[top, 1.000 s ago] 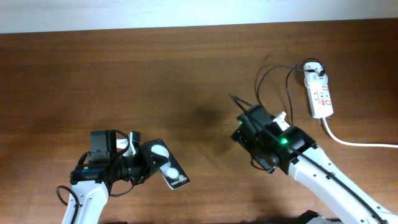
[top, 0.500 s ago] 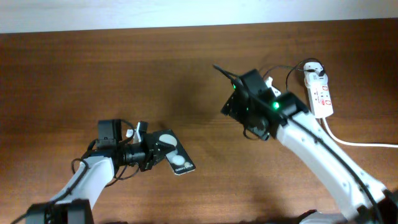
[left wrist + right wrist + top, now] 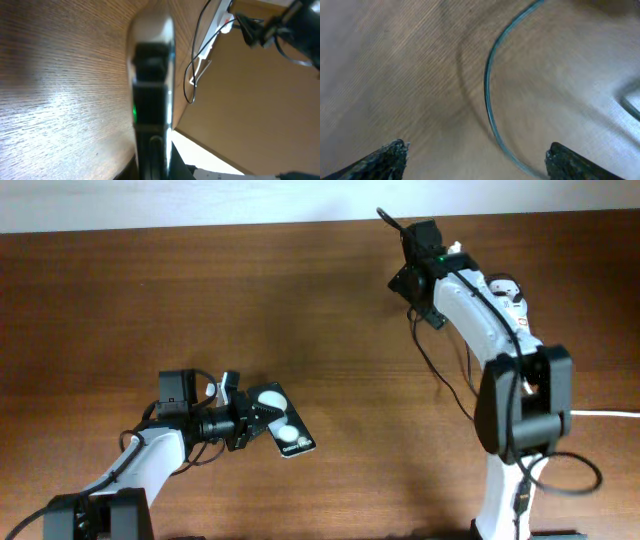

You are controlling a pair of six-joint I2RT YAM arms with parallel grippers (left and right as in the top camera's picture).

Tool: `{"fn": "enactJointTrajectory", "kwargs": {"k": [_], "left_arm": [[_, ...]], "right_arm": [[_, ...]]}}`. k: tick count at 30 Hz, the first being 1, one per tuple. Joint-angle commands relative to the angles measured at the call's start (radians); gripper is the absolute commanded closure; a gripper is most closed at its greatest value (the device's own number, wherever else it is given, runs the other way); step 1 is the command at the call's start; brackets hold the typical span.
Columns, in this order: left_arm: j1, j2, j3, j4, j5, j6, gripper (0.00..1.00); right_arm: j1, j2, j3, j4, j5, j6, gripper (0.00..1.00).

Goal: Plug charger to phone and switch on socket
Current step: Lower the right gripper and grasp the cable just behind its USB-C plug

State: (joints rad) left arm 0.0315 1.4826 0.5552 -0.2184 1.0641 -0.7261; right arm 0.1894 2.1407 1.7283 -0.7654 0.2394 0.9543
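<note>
Right claw (image 3: 475,155), jaws spread wide and holding nothing, hovers by the bench's (image 3: 200,300) far edge over a loop of the charger (image 3: 485,95) cable, while the left claw (image 3: 243,425) is clamped tight on the phone (image 3: 282,432) near the front left. The best move is probably to trace the cable to its plug tip, which cannot be made out here, and pinch just behind it so the connector juts clear. The phone wants holding level, port end offered toward the incoming plug.
</note>
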Motion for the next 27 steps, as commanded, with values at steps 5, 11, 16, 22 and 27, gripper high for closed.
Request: {"fn": "enactJointTrajectory", "kwargs": {"k": [5, 11, 16, 22, 27], "left_arm": [[0.004, 0.0, 0.006, 0.006, 0.034, -0.019, 0.99], [0.004, 0.0, 0.006, 0.005, 0.016, -0.022, 0.99], [0.004, 0.0, 0.006, 0.009, 0.008, -0.021, 0.98], [0.004, 0.0, 0.006, 0.009, 0.001, -0.021, 0.98], [0.004, 0.0, 0.006, 0.009, 0.002, -0.021, 0.98]], "right_arm": [[0.0, 0.125, 0.016, 0.072, 0.038, -0.09, 0.26], [0.001, 0.15, 0.016, 0.066, 0.036, -0.093, 0.77], [0.022, 0.15, 0.016, -0.002, -0.167, -0.345, 0.95], [0.187, 0.15, 0.016, -0.255, -0.259, -0.489, 0.96], [0.344, 0.15, 0.016, -0.332, -0.167, -0.569, 0.68]]}}
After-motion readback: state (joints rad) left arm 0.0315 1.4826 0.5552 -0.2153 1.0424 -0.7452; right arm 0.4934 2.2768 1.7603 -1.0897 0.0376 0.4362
